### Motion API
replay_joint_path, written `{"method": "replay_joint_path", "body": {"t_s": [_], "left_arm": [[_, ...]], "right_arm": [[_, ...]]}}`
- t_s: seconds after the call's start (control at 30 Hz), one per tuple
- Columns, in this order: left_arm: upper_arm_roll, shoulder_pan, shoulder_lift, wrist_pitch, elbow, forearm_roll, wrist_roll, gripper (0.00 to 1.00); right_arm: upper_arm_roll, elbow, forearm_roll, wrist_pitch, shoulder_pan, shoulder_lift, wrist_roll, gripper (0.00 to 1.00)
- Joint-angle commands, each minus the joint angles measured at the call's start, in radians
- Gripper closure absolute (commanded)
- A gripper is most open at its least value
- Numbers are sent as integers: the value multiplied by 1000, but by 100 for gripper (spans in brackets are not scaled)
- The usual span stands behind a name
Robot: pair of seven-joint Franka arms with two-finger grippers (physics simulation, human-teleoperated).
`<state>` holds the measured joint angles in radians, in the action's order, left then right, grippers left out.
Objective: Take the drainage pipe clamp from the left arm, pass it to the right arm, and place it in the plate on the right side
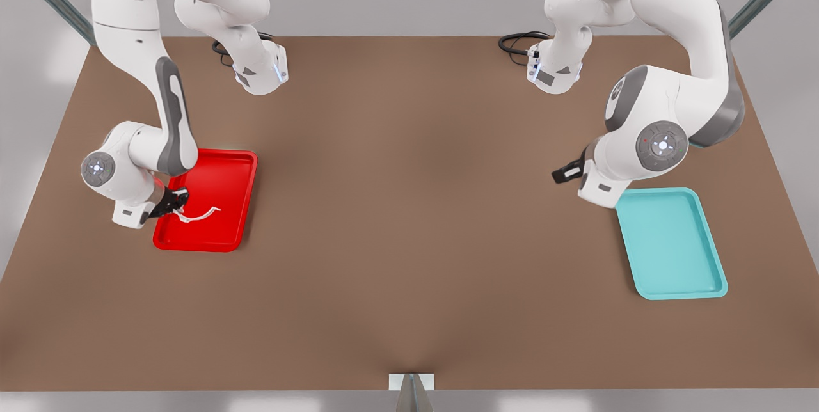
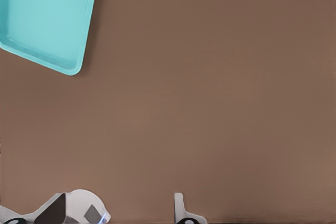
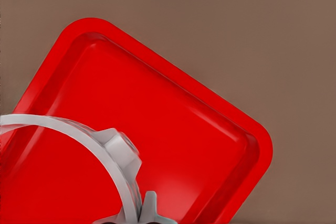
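A white drainage pipe clamp looms close in the right wrist view, over the red plate. In the front view, the right hand pinches one end of the clamp above that plate. The left hand hovers beside the teal tray on the brown surface; it is open.

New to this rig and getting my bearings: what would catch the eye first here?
The bright red rectangular tray at the front view's left, where the right gripper holds the thin white half-ring pipe clamp just over it. Opposite sits a teal tray, with the left gripper waiting beside it.
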<state>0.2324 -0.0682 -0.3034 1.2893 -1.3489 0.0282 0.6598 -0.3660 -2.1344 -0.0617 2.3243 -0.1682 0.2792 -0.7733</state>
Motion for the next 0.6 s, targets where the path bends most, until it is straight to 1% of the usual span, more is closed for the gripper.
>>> {"method": "replay_joint_path", "body": {"t_s": [0.0,0.03,0.2,0.23,0.27,0.3,0.33,0.37,0.4,0.43,0.5,0.57], "left_arm": [[1,-1,1,-21,1,-1,-579,0],[2,-1,1,-22,1,-1,-577,0],[4,-1,1,-25,1,1,-577,0],[4,-2,1,-25,1,1,-577,0],[4,-2,3,-25,1,1,-577,0],[5,-4,3,-25,1,-1,-565,0],[13,-2,1,-24,1,1,-551,0],[13,-2,1,-25,1,1,-551,0],[15,-2,3,-25,1,1,-551,0],[15,-2,3,-25,1,1,-551,0],[16,-4,3,-31,1,1,-548,0],[38,-4,4,-39,2,1,-500,0]], "right_arm": [[1,-10,-35,12,-5,0,-152,78],[1,-21,-35,12,-5,-3,-123,0],[2,-7,-38,3,-5,-5,-123,0],[9,22,-38,-13,-13,-5,-119,0],[13,126,-40,-69,-56,18,-80,0],[13,332,-70,-278,-77,75,37,0],[12,522,-113,-537,-103,84,257,0],[12,556,-112,-625,-129,83,529,0],[10,599,-78,-746,-197,46,762,0],[12,723,-52,-908,-228,26,904,0],[9,700,-44,-939,-231,-106,917,0],[12,559,-1,-941,-231,-244,917,0]]}}
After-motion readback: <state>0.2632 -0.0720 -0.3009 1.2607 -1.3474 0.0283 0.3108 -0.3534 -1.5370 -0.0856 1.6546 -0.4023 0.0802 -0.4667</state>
